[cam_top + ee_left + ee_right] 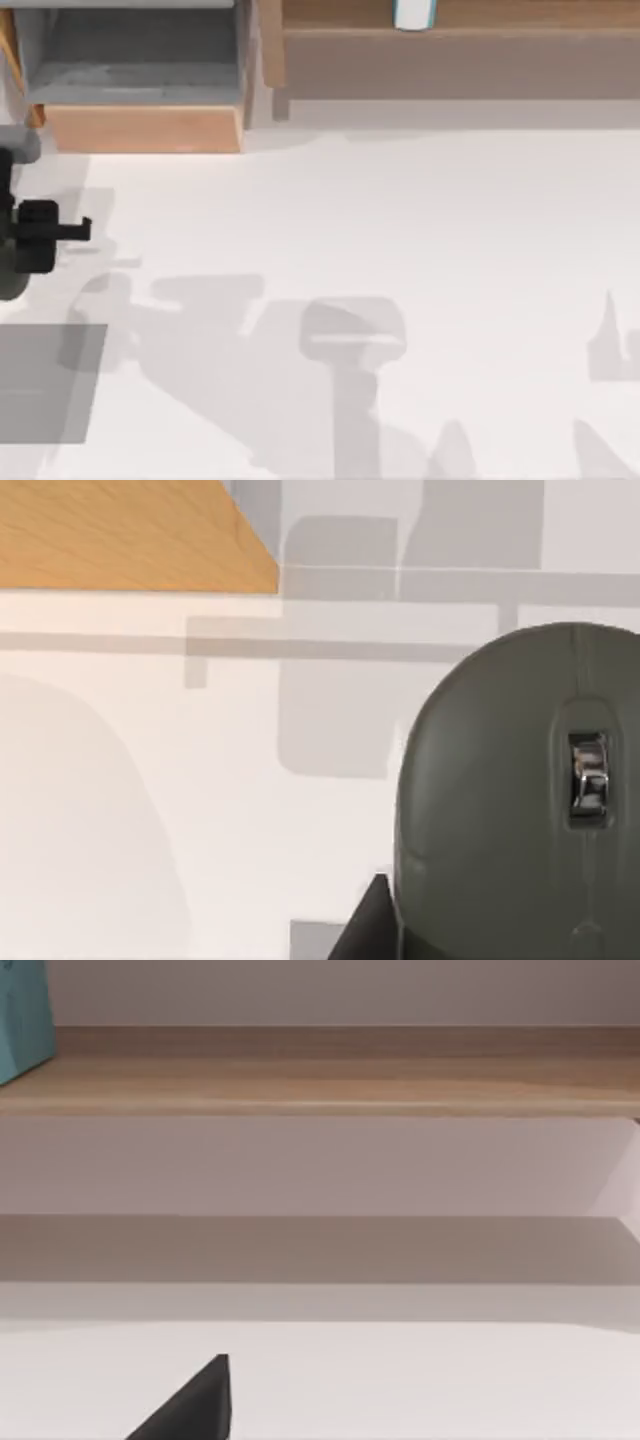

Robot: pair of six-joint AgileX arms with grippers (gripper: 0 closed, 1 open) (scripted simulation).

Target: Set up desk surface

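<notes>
White desk surface (400, 220) bare mid-frame, wood shelf (450, 50) at back; left gripper (70, 232) holds grey mouse (520, 800).

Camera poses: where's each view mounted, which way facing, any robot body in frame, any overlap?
Top: overhead, looking down on plain white matte tabletop; left gripper at left edge.
Left wrist: faces tabletop and dark grey computer mouse close up; black gripper wedge.
Right wrist: low, facing long light-wood shelf; black wedge of right gripper.
Shared: top and right wrist both show shelf.
</notes>
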